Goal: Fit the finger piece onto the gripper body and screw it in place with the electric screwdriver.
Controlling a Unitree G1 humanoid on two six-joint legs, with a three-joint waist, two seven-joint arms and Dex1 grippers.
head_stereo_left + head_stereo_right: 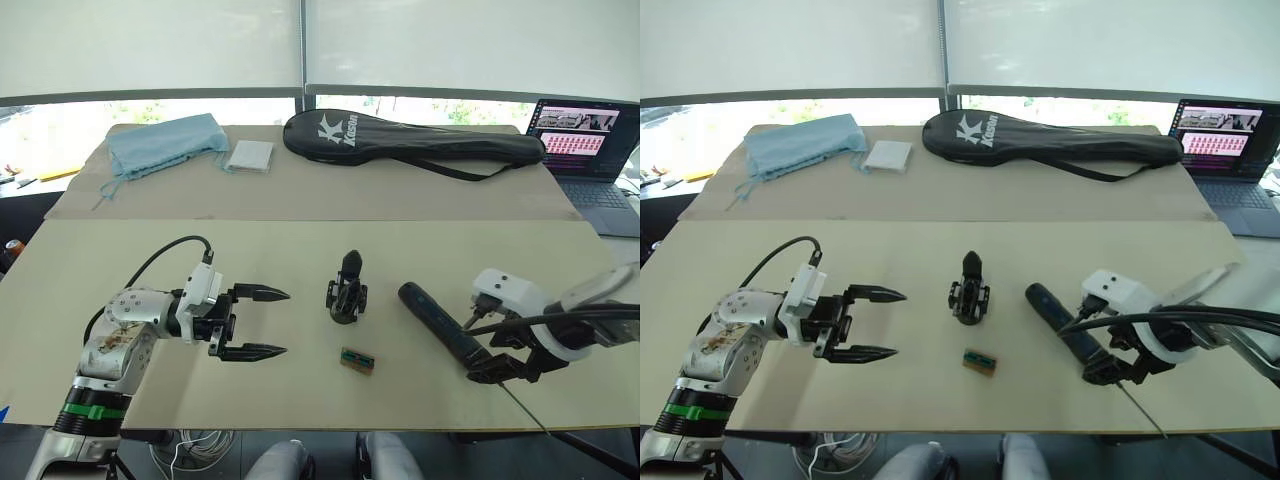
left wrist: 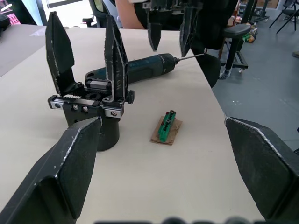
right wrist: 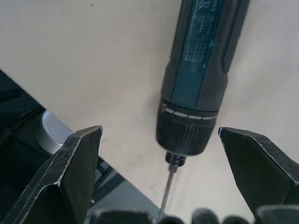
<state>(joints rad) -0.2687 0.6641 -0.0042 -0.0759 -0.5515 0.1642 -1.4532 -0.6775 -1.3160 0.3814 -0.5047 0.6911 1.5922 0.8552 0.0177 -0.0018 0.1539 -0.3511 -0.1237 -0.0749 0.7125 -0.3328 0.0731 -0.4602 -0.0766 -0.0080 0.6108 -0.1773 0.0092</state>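
Observation:
The gripper body (image 1: 346, 296) stands upright at mid-table. In the left wrist view two pointed black fingers (image 2: 114, 51) rise side by side from it; I cannot tell which of them is the finger piece. The electric screwdriver (image 1: 438, 320) lies to its right, with its thin bit (image 1: 520, 402) pointing over the near table edge. My right gripper (image 1: 500, 365) is open and straddles the screwdriver's chuck end (image 3: 184, 133) without closing on it. My left gripper (image 1: 262, 322) is open and empty, left of the gripper body and pointing towards it.
A small green block on brown card (image 1: 357, 360) lies just in front of the gripper body. Across the back lie a black racket bag (image 1: 410, 135), an open laptop (image 1: 585, 150), a blue cloth (image 1: 165, 145) and a white packet (image 1: 250, 155). The table's front edge (image 1: 300, 428) is close.

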